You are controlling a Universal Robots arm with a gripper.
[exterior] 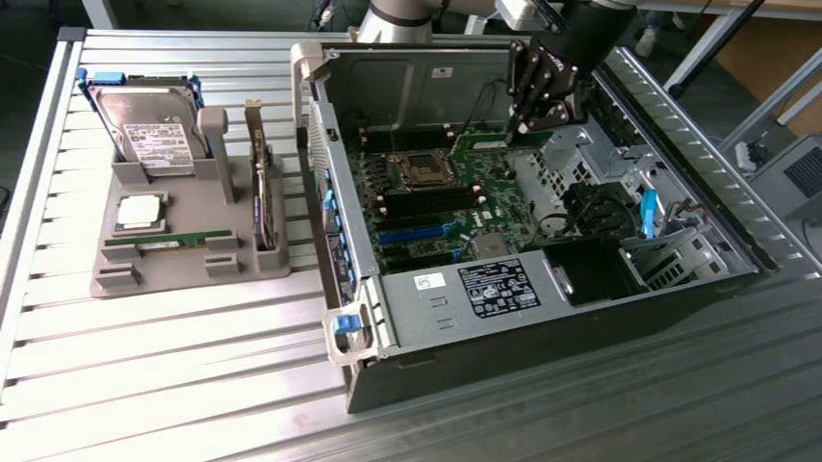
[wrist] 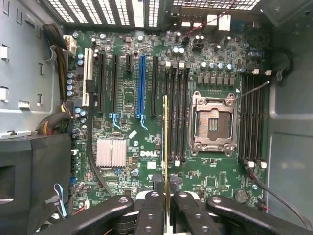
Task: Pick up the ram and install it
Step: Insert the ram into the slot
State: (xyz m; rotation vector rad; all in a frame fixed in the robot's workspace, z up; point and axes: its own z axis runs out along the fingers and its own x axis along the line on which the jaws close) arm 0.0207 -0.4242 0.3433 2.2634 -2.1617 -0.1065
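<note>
Inside the open computer case (exterior: 424, 318), near one o'clock in the exterior view, the pincer (exterior: 533, 117) hangs above the motherboard (exterior: 475, 197). That view takes in the surroundings. The case lies on its side on a slatted metal tabletop (exterior: 154, 375). At nine o'clock from the case, on the exterior view's left, sits a grey parts holder (exterior: 180, 274). The holder carries a hard drive (exterior: 152, 135) standing on edge, a processor chip (exterior: 139, 212), a second memory stick (exterior: 173, 239) lying flat, and an upright expansion card (exterior: 264, 197).

The wrist view takes in the grip itself. Two black fingers (wrist: 151, 213) are pressed together on the ram (wrist: 166, 142), pinching it near its middle. The stick is seen edge-on as a thin green-and-gold line reaching out over the board. It runs parallel to the black memory slots (wrist: 178, 112), just beside them on the side away from the open processor socket (wrist: 213, 122). How high it sits above the board cannot be told. A blue expansion slot (wrist: 142, 83) and a small finned heatsink (wrist: 111, 152) lie farther from the socket.
</note>
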